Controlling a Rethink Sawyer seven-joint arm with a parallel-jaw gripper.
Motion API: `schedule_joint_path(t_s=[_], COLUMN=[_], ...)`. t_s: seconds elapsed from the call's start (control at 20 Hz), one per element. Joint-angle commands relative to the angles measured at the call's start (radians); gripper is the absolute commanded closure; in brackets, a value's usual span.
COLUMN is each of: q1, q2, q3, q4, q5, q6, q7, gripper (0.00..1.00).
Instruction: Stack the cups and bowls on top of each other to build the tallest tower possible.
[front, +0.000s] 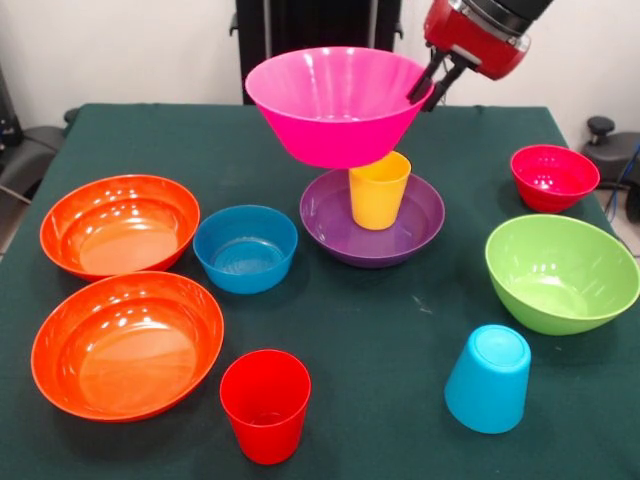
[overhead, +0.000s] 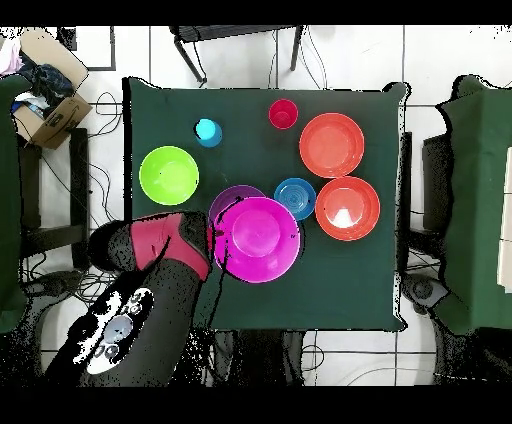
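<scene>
My gripper (front: 432, 85) is shut on the right rim of the large magenta bowl (front: 335, 105) and holds it in the air, slightly tilted. Below it a yellow cup (front: 378, 190) stands upright in the wide purple bowl (front: 325, 225). Two orange bowls (front: 120, 225) (front: 127, 345) sit at the left, with the small blue bowl (front: 245, 248) beside them. A red cup (front: 265, 405) stands upright at the front. A light blue cup (front: 488, 378) stands upside down at the front right. In the overhead view the magenta bowl (overhead: 258, 240) covers part of the purple bowl (overhead: 230, 195).
A lime green bowl (front: 560, 272) and a small crimson bowl (front: 553, 177) sit at the right on the green tablecloth (front: 380, 330). Chairs stand around the table, and a cardboard box (overhead: 48, 110) sits off the table's corner in the overhead view.
</scene>
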Motion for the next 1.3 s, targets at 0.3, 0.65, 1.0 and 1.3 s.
schedule_joint_path(t_s=[0.3, 0.65, 1.0, 1.3], q1=[0.038, 0.058, 0.055, 0.057], q2=[0.072, 0.084, 0.091, 0.092], q3=[0.025, 0.012, 0.012, 0.013], q4=[-0.119, -0.126, -0.121, -0.114], q5=[0.071, 0.082, 0.085, 0.090], q6=[0.133, 0.139, 0.127, 0.111], q7=[0.240, 0.249, 0.248, 0.251], gripper=[1.00, 1.00, 1.00, 1.00])
